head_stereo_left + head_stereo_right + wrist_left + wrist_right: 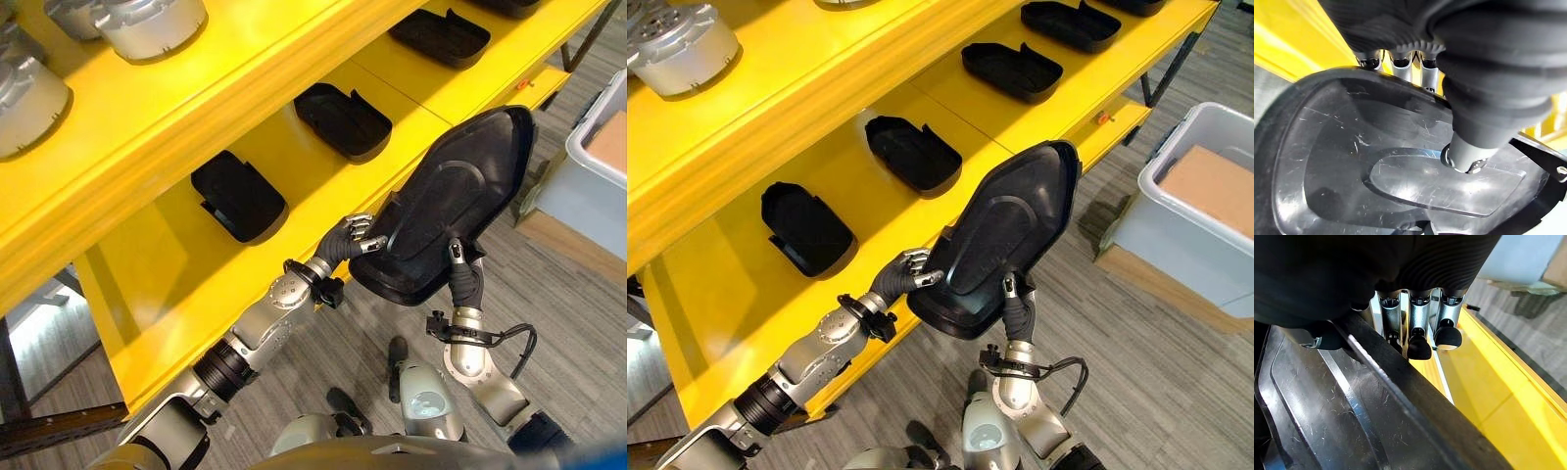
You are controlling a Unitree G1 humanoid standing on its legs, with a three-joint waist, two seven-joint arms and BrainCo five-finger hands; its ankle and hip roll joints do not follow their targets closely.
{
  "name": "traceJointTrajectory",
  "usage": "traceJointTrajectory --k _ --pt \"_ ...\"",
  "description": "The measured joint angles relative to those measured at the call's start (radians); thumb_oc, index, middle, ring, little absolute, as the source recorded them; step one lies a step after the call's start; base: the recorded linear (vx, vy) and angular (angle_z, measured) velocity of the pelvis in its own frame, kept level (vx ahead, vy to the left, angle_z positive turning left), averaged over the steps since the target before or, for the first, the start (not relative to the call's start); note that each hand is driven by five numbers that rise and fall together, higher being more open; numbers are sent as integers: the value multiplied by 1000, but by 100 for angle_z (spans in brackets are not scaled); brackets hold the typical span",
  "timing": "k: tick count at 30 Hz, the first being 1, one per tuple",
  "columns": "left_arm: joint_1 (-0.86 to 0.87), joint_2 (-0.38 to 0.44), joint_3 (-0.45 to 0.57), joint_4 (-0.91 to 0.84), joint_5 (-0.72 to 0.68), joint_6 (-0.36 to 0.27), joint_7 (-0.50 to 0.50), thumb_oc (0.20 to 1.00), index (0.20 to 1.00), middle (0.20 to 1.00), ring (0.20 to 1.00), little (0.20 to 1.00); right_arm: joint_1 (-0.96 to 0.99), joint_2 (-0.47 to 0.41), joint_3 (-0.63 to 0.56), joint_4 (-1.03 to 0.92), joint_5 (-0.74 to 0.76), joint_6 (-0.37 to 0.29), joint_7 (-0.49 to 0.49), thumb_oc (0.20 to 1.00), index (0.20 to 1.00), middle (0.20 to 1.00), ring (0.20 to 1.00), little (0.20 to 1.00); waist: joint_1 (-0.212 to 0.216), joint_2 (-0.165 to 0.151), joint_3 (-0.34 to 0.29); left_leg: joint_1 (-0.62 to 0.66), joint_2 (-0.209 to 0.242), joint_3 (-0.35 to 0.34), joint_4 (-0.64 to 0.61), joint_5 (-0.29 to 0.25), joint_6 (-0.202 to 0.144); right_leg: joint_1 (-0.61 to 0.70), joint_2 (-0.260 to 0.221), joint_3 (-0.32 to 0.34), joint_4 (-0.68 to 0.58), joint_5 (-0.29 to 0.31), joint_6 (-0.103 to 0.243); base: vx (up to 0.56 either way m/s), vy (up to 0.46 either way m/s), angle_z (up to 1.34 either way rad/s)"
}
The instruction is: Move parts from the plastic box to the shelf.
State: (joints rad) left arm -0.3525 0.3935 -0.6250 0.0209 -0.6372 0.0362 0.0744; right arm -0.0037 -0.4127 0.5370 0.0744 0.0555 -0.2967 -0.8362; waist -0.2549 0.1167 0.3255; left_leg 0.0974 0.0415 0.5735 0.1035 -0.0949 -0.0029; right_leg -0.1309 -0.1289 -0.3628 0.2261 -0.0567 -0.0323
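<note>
Before the yellow shelf (715, 294), a black part (1004, 240) is held aloft by both hands.

Its lower edge is pinched by the left hand (901, 274) and the right hand (1017, 311), each thumb on its face. Transfer is judged under way; next, lowering into the free space beside the parts already shelved (911, 152). The plastic box (1176, 235) is cut off, a tan cardboard piece visible inside.

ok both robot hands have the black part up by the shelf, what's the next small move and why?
Probably carry the black part forward over the bare patch of the lower yellow shelf and start lowering it. The left robot hand and right robot hand pinch its rim, and it hangs tilted at the shelf's front edge, not yet resting. Similar black parts already lie flat in a row there.
</note>
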Motion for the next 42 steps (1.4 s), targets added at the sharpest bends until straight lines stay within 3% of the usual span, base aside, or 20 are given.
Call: traceJointTrajectory --k 2,4,5,6,7,8,9,10,11,13,18,21,23,24,25,26,27,36,40,42 --pt "5 0 0 10 -10 -3 2 200 200 200 200 200 -3 2 -1 4 -1 7 12 200 200 200 200 200 14 -1 2 -5 1 -13 22 0 -1 -1 -22 7 -3 -3 5 -234 574 1" --pt "98 -45 52 56 -33 -38 42 200 200 200 200 200 -70 0 29 37 -6 89 88 200 200 200 200 200 94 -67 22 -47 28 -31 172 -47 -24 -3 -76 96 -33 15 -22 -98 265 -72" --pt "160 -51 57 41 -64 -53 70 200 200 200 200 200 -83 -45 46 27 -38 130 158 200 200 200 200 200 107 -38 8 -97 185 -66 55 -19 -60 -33 -81 81 -29 14 10 -180 502 -61" --pt "164 -47 61 42 -74 -55 82 200 200 200 200 200 -109 -59 46 34 -36 147 179 200 200 200 200 200 118 -35 7 -110 253 -102 -18 26 -70 -59 -86 100 -13 21 29 -197 606 3" --pt "167 -48 71 44 -85 -55 82 200 200 200 200 200 -131 -59 48 51 -34 149 200 200 200 200 200 200 125 -39 9 -119 269 -131 0 33 -75 -68 -89 107 -6 28 45 -151 502 -33" --pt "164 -62 80 59 -91 -56 83 200 200 200 200 200 -156 -64 46 65 -30 151 231 200 200 200 200 200 146 -48 15 -117 265 -143 19 32 -74 -89 -111 129 20 27 50 -52 522 -20" --pt "173 -74 85 63 -99 -53 84 200 200 200 200 200 -161 -77 42 65 -28 154 262 200 200 200 200 200 150 -26 2 -111 233 -133 24 31 -53 -90 -119 111 22 48 89 -5 336 -22" --pt "175 -57 104 64 -100 -42 83 200 200 200 200 200 -175 -32 43 84 -18 177 268 200 200 200 200 200 173 -77 12 -106 186 -144 21 75 -86 -66 -149 130 -7 82 120 -174 594 21" --pt "180 -40 107 65 -100 -38 83 200 200 200 200 200 -171 -2 45 98 -10 190 269 200 200 200 200 200 182 -115 3 -112 149 -147 30 63 -78 -35 -189 108 -62 103 128 -214 355 19" --pt "185 -16 106 62 -99 -40 77 200 200 200 200 200 -162 33 40 106 -10 192 277 200 200 200 200 200 226 -147 -8 -142 115 -152 64 47 -58 -29 -216 66 -82 198 123 -184 264 16" --pt "185 30 109 52 -99 -40 61 200 200 200 200 200 -180 62 50 120 -22 200 283 200 200 200 200 200 252 -131 9 -196 69 -170 109 12 -4 -42 -263 22 -110 375 120 -136 191 22" --pt "194 29 124 50 -98 -40 53 200 200 200 200 200 -183 59 51 117 -42 203 284 200 200 200 200 200 259 -125 23 -202 69 -171 110 -6 25 -62 -273 18 -80 455 127 -23 47 3" --pt "201 26 124 44 -97 -41 52 200 200 200 200 200 -182 56 50 111 -59 203 282 200 200 200 200 200 269 -113 32 -198 82 -182 96 -1 40 -99 -228 15 42 291 151 12 -132 -1" --pt "214 20 134 31 -94 -45 43 200 200 200 200 200 -182 49 53 96 -83 203 279 200 200 200 200 200 272 -106 46 -186 85 -198 58 28 27 -103 -152 21 92 148 152 17 -192 29" --pt "233 15 137 8 -93 -61 36 200 200 200 200 200 -174 26 60 62 -116 200 260 200 200 200 200 200 270 -103 58 -181 83 -230 -6 79 25 -82 0 49 74 26 104 -7 -242 52" --pt "235 11 136 0 -92 -69 36 200 200 200 200 200 -177 9 60 48 -124 192 253 200 200 200 200 200 266 -103 73 -180 79 -240 -38 106 20 -61 78 61 12 -3 63 -95 -265 101" --pt "239 3 138 5 -92 -87 35 200 200 200 200 200 -188 -18 63 46 -159 187 241 200 200 200 200 200 255 -108 99 -180 50 -274 -64 133 0 13 126 60 -131 39 -57 -133 -229 72" --pt "171 15 184 11 -138 -154 3 200 200 200 200 200 -362 -55 70 62 -238 165 251 200 200 200 200 200 258 -80 157 -252 85 -263 -61 156 -38 -9 143 -10 -168 54 -55 -141 -138 25" --pt "172 15 195 12 -162 -154 -7 200 200 200 200 200 -383 -76 70 59 -264 166 281 200 200 200 200 200 241 -74 161 -254 137 -98 -40 155 -34 1 116 -84 -156 44 -76 -64 -37 55" --pt "176 17 198 13 -180 -154 -11 200 200 200 200 200 -410 -78 78 64 -277 174 296 200 200 200 200 200 255 -83 171 -255 139 -89 10 152 -15 -1 88 -89 -101 16 -69 -110 44 29"
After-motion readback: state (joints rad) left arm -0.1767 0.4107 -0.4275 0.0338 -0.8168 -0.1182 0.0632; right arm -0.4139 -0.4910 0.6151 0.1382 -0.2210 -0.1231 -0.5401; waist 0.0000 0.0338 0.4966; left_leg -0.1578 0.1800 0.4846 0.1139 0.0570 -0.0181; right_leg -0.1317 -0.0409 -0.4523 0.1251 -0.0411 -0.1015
